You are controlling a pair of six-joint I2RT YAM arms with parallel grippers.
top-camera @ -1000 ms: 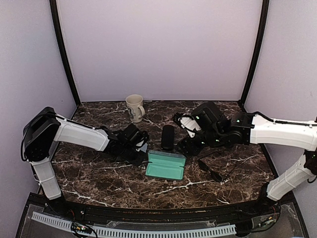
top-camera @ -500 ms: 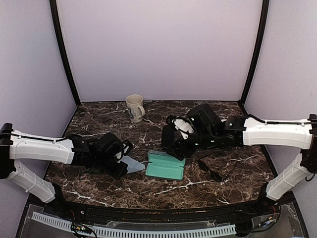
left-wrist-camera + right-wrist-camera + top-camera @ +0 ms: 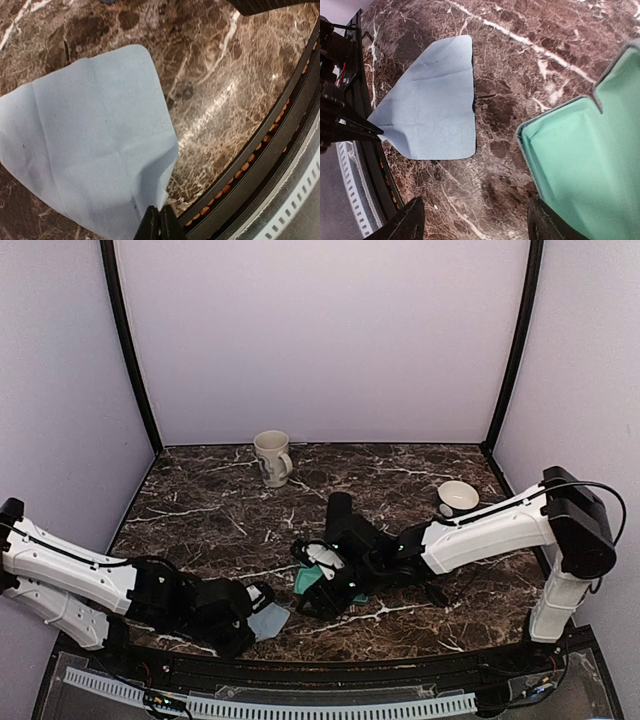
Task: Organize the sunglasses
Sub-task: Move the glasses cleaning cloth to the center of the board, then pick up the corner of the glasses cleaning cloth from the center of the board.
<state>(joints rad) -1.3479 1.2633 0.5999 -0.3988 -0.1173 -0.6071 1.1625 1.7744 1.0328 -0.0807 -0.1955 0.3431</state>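
Dragging cloth [image 3: 90,135] nearward, left tool [image 3: 159,221] apparently clamped.

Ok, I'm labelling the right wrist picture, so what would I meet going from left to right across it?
The left gripper, pinching the cloth's corner → blue cloth → green case, lying open.

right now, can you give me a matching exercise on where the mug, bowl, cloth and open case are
Things:
1 mug
2 bowl
3 cloth
4 open case

Places:
A pinched in the shut left gripper, near the front edge
B back of the table, left of centre
C by the open right gripper, green lining up
D right side of the table

Pairs: 1-B, 2-D, 3-A, 4-C
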